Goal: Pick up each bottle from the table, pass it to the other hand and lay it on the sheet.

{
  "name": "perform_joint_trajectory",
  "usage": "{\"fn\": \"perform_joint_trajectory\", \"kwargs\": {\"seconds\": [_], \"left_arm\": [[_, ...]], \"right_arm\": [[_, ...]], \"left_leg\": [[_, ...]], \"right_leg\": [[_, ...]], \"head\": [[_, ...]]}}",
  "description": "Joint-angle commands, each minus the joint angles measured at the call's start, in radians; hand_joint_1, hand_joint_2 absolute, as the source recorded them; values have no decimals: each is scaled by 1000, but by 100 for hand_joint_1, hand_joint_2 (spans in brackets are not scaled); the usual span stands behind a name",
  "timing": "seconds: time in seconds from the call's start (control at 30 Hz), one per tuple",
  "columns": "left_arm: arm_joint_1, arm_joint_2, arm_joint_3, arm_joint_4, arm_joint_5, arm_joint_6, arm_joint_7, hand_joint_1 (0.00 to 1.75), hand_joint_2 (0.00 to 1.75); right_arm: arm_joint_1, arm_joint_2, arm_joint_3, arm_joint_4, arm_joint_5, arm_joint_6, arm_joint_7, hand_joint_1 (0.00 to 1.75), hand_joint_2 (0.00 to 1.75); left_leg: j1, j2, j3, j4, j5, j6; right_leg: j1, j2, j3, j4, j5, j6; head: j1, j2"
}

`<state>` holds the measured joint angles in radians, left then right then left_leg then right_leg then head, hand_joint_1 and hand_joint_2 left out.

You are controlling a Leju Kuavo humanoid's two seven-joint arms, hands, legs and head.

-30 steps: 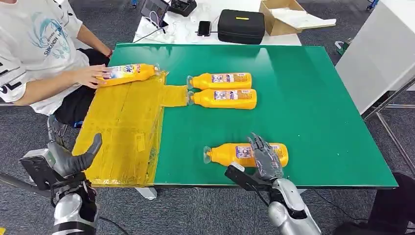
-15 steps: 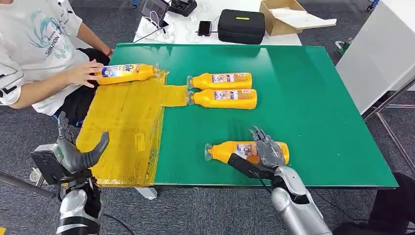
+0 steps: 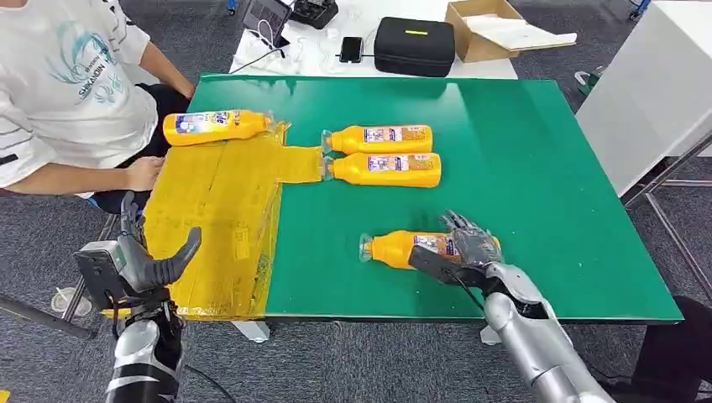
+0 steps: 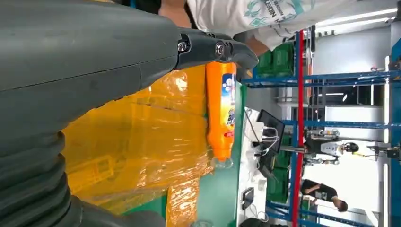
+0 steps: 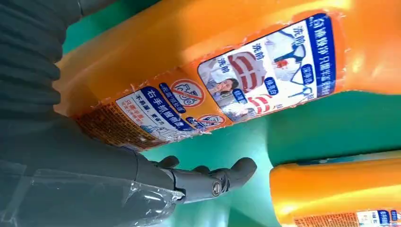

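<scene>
Four orange bottles, one yellow sheet

One bottle [image 3: 217,127] lies at the sheet's [image 3: 214,227] twelve o'clock edge; a pair [image 3: 382,154] lies at three o'clock; the nearest bottle [image 3: 403,249] lies on green.

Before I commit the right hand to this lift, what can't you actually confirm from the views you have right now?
- Right hand on the near bottle: head view hides the contact under the fingers; the right wrist view shows the thumb apart from the label, so the grasp is unconfirmed.
- Near bottle's base: covered by the hand in head view.
- Left hand: fingers apart, palm side turned away.
- Label print on the far pair of bottles: too small.
</scene>
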<state>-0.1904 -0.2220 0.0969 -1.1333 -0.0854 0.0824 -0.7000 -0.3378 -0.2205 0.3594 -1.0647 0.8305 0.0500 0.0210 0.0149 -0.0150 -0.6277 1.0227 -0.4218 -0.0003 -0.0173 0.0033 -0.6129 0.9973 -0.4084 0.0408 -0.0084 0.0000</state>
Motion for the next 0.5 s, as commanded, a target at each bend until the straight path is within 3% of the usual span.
{"fn": "perform_joint_trajectory", "kwargs": {"seconds": [0.03, 0.07, 0.1, 0.13, 0.17, 0.2, 0.5], "left_arm": [[-58, 17, -5, 120, 10, -5, 2, 0, 175], [-60, 17, -5, 124, 12, -7, 2, 0, 175], [-62, 17, -5, 129, 11, -4, 2, 0, 175], [-63, 17, -5, 134, 13, -4, 2, 0, 175], [-65, 17, -4, 140, 15, -6, 2, 0, 175], [-65, 17, -4, 141, 14, -5, 2, 0, 175], [-73, 18, -9, 161, 16, -2, 2, 0, 175]], "right_arm": [[-45, -53, 80, 127, -37, 63, -6, 0, 175], [-43, -65, 88, 124, -51, 73, -11, 14, 175], [-40, -72, 92, 119, -51, 74, -12, 133, 175], [-37, -76, 96, 116, -63, 83, -15, 150, 175], [-36, -82, 100, 111, -73, 90, -19, 152, 175], [-31, -85, 101, 112, -72, 89, -19, 175, 175], [-11, -110, 124, 77, -114, 108, -26, 175, 175]], "left_leg": [[0, 0, 3, -1, 0, 1], [0, -1, 2, -1, 1, 1], [0, -1, 2, -1, 1, 1], [1, -1, 3, -1, 1, 2], [1, -1, 3, -1, 1, 1], [0, -1, 3, -1, 1, 1], [1, -2, 5, -1, 1, 2]], "right_leg": [[1, -2, 5, -2, 0, -2], [1, -2, 3, -1, 0, -1], [0, -2, 3, -1, 0, 0], [1, -3, 5, -2, 0, -1], [1, -2, 4, -2, 0, 0], [0, -2, 4, -1, 0, 0], [2, -3, 7, -3, 0, -1]], "head": [[0, 0], [0, 0], [0, 0], [0, 0], [0, 0], [0, 0], [0, 0]]}}
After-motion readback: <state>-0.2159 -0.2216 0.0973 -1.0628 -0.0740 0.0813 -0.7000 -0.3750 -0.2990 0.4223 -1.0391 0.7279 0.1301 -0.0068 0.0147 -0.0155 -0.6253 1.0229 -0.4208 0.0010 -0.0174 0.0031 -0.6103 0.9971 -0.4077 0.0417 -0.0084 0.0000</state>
